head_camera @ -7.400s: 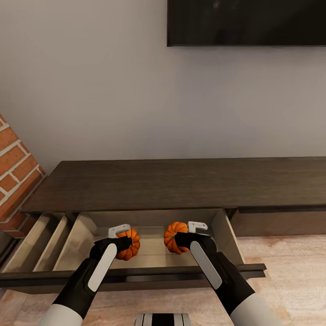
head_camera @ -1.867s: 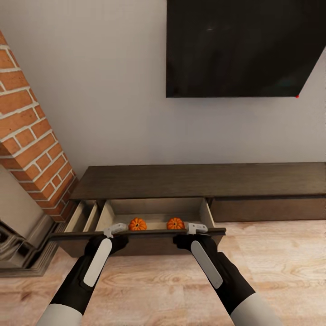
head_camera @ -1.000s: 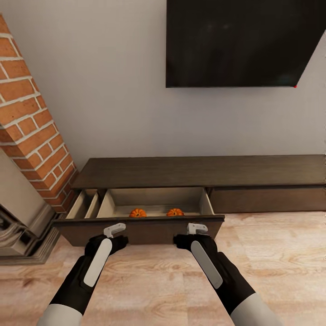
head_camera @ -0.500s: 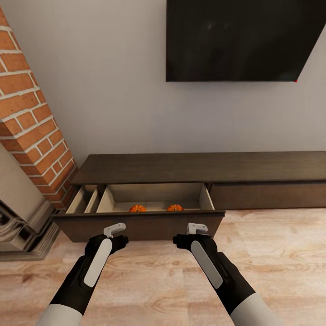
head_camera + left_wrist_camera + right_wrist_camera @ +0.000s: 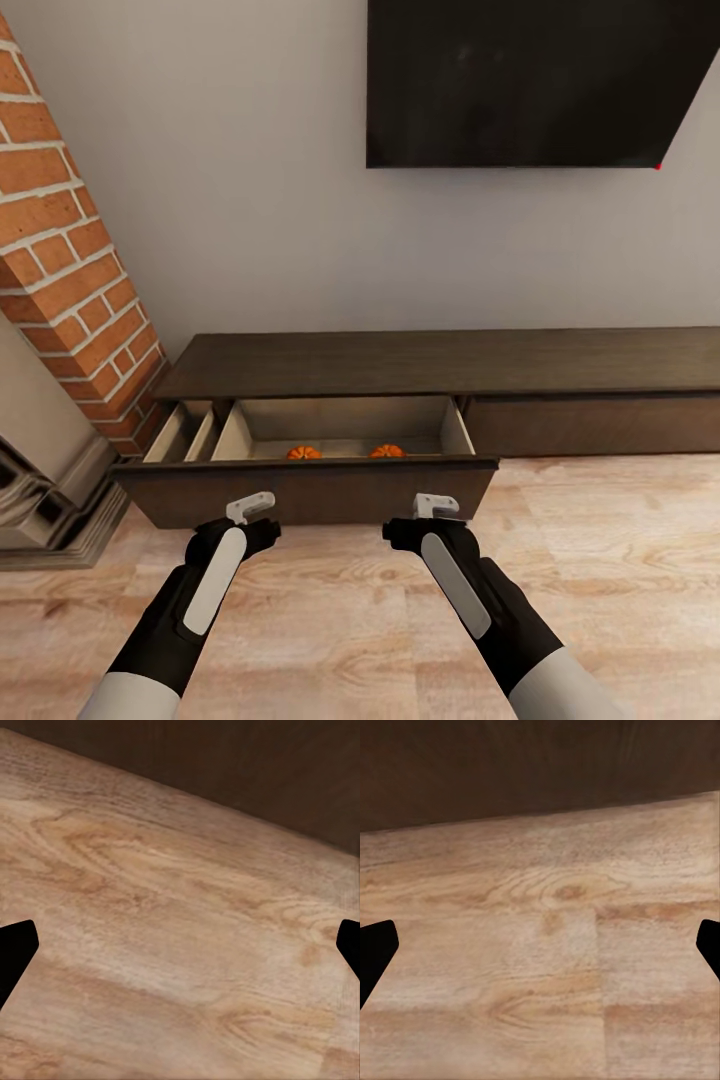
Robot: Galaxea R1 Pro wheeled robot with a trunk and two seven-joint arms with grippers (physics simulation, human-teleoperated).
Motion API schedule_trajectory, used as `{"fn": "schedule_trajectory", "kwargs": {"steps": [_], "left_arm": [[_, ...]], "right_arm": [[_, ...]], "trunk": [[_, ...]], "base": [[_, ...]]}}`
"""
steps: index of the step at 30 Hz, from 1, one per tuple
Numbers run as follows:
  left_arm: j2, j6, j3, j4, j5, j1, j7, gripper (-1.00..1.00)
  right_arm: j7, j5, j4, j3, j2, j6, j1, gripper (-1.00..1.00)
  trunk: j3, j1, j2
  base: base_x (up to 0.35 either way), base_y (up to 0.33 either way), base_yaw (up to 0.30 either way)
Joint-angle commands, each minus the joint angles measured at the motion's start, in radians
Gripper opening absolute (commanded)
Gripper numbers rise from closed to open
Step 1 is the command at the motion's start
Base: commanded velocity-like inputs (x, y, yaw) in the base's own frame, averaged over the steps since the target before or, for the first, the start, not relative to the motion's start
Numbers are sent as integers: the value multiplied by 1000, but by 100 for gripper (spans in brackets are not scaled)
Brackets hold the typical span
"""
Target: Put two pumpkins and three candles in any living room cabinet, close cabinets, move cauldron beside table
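From my head camera, I am looking at the cabinet [image 5: 440,365] standing against the grey wall under the TV [image 5: 540,80], with the brick fireplace [image 5: 60,260] just beside its end. Its drawer [image 5: 310,490] is hanging open, and the two pumpkins [image 5: 303,452] [image 5: 387,451] are sitting side by side inside it, apart from each other, near the drawer front. My left gripper [image 5: 250,507] and right gripper [image 5: 436,505] are hovering over the floor [image 5: 620,560] just before that drawer front, holding nothing.

Through my left wrist camera, my fingertips [image 5: 15,952] are showing far apart over the planks, the cabinet's dark wood [image 5: 247,765] beyond.

Through my right wrist camera, my fingertips [image 5: 375,952] are likewise spread wide, the dark front [image 5: 525,765] ahead.
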Motion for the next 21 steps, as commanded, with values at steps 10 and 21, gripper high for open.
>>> {"fn": "schedule_trajectory", "kwargs": {"steps": [10,21], "left_arm": [[9,-65,-71,11,-69,1,5,100],[20,-287,-194,155,-170,5,-5,100]], "right_arm": [[-8,-5,4,8,0,-52,-1,100],[11,1,7,38,-2,-259,-1,100]], "trunk": [[-32,38,-71],[-67,80,-148]], "base": [[0,0,0],[0,0,0]]}}
